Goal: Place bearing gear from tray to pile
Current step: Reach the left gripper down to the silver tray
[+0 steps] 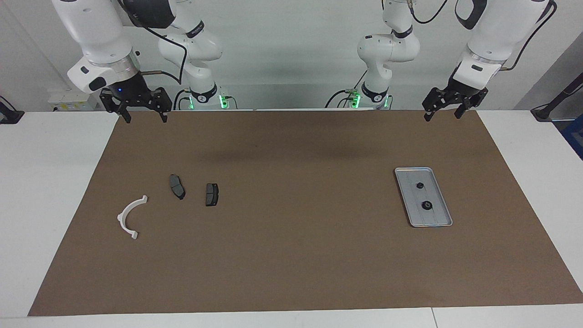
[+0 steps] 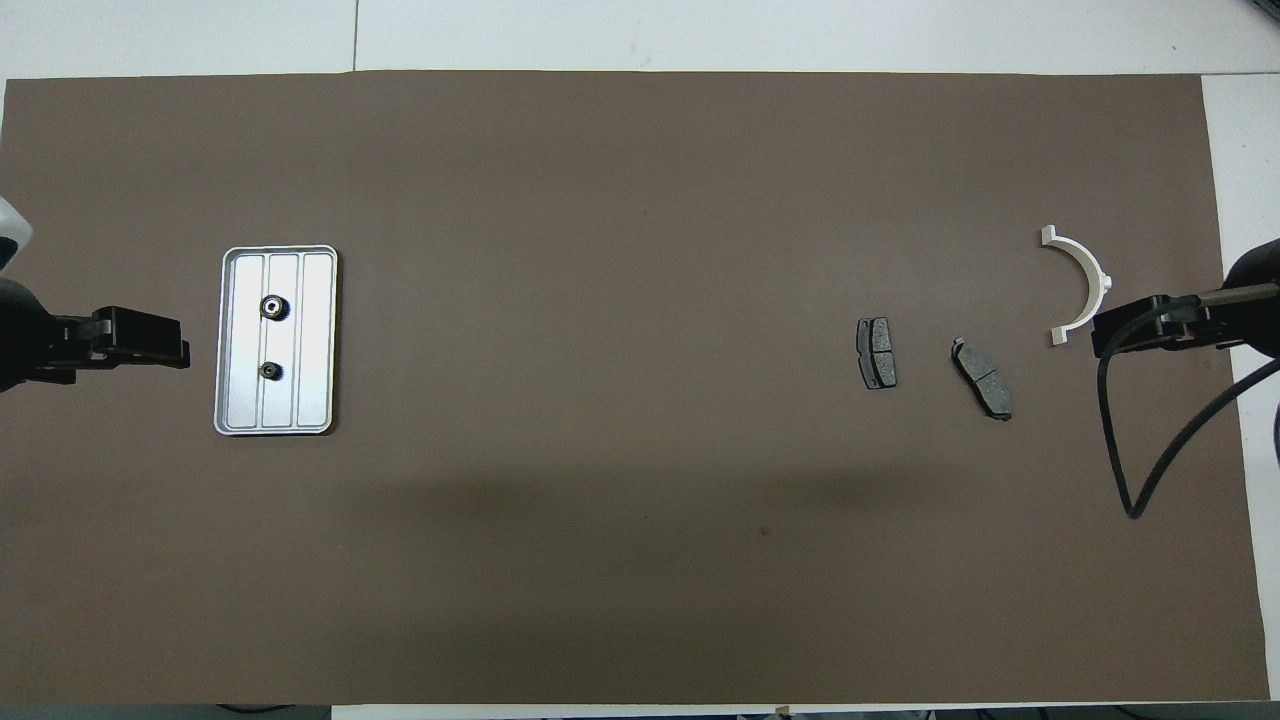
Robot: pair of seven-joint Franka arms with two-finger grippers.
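The silver ribbed tray lies toward the left arm's end of the table and also shows in the overhead view. Two black gears lie in it: a larger one farther from the robots, and a smaller one nearer to them. The pile is toward the right arm's end: a white half-ring bracket and two dark pads. My left gripper hangs open and empty, high over the mat's edge by the tray. My right gripper hangs open and empty, up by the bracket.
A brown mat covers most of the white table. A black cable hangs from the right arm over the mat near the pads. The arm bases stand at the table's edge nearest the robots.
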